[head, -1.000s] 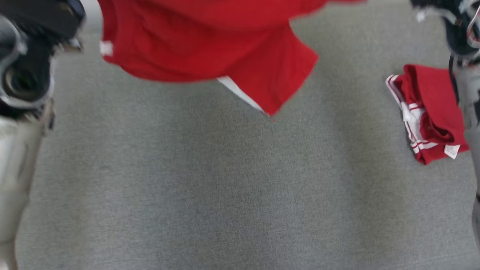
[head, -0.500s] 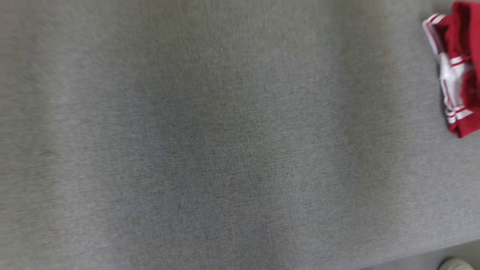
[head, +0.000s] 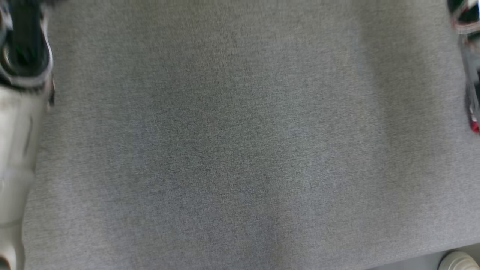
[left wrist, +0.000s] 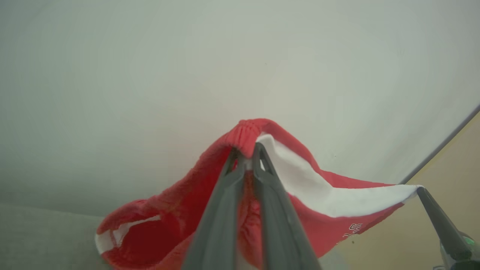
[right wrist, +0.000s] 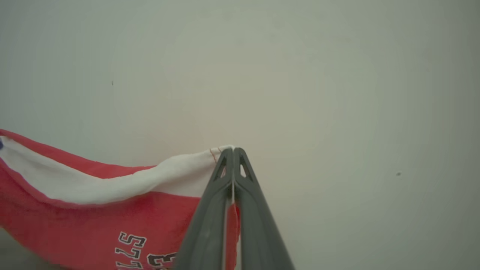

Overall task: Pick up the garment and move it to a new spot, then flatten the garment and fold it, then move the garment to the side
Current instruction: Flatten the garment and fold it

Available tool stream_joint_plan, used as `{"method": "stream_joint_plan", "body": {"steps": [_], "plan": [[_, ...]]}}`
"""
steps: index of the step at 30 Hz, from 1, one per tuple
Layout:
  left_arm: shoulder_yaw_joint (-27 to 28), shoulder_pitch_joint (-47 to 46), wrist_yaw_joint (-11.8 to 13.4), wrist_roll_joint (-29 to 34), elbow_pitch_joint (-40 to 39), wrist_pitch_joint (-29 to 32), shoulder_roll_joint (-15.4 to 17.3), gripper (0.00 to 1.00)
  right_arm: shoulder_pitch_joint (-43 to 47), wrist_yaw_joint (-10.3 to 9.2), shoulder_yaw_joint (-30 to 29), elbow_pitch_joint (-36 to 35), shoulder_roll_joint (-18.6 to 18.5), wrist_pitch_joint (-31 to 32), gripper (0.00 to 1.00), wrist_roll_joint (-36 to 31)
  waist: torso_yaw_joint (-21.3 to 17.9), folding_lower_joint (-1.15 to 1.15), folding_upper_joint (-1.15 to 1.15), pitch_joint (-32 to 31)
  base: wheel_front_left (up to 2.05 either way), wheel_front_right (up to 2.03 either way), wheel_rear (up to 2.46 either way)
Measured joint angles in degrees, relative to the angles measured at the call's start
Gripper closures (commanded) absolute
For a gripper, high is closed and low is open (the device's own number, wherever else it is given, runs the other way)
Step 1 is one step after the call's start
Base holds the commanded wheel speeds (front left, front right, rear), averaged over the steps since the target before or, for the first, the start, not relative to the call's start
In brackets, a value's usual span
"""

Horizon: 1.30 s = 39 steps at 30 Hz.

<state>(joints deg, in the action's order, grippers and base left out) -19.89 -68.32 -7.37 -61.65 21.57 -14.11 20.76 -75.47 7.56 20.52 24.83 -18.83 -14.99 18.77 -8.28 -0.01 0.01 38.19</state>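
**Between the two arms, off the table: the garment strung taut**

Head view: the grey table lies below, with the left forearm at one edge.

Left wrist view: the left gripper pinches the red ribbed hem. The white band runs sideways to the right gripper.

Right wrist view: those fingers are pressed together on the white corner, and the cloth sags toward the left arm. Its long axis runs arm to arm, so laying it flat probably means lowering both together.

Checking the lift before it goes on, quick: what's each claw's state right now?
left claw: shut on the red garment, at its ribbed hem.
right claw: shut on the red garment, at its white band.
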Motion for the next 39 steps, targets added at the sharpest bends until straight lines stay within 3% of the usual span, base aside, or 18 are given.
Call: {"method": "stream_joint_plan", "body": {"steps": [7, 15, 19, 21, 29, 39], "plan": [[-1.74, 13.76, -0.05, -4.70, -7.54, 0.15, 3.85, 1.00, 12.71, 0.00, 2.85, -7.68, -6.34, 3.90, 1.00, 7.59, 0.76, -0.01, -0.02, -5.86, 0.00, 0.00, 0.00], [-3.09, 27.46, 0.30, -8.37, -10.15, 1.56, 5.68, 1.00, 30.89, 0.00, 0.29, -19.60, -9.20, 21.67, 1.00, 14.17, 1.17, -0.02, -0.02, -14.09, 0.00, 0.00, 0.00], [-5.15, 32.91, 0.87, -7.99, -10.71, 1.68, 5.75, 1.00, 40.57, 0.00, -3.32, -24.03, -9.62, 32.37, 1.00, 15.91, 1.34, -0.02, -0.02, -18.11, 0.00, 0.00, 0.00], [-5.91, 34.18, 1.14, -7.17, -10.76, 1.68, 5.79, 1.00, 43.05, 0.00, -4.02, -25.48, -9.87, 34.82, 1.00, 16.16, 1.39, -0.02, -0.02, -19.07, 0.00, 0.00, 0.00], [-9.93, 44.49, 4.38, -2.47, -11.73, 0.47, 5.13, 1.00, 59.73, 0.00, -13.52, -36.69, -7.16, 52.22, 1.00, 16.92, 1.87, -0.02, -0.02, -25.93, 0.00, 0.00, 0.00], [-15.17, 55.33, 8.15, 0.90, -13.59, 1.40, 5.65, 1.00, 75.40, -0.01, -18.20, -44.42, -2.74, 68.43, 1.00, 15.92, 3.01, -0.01, -0.03, -30.86, 0.00, 0.00, 0.00]]}}
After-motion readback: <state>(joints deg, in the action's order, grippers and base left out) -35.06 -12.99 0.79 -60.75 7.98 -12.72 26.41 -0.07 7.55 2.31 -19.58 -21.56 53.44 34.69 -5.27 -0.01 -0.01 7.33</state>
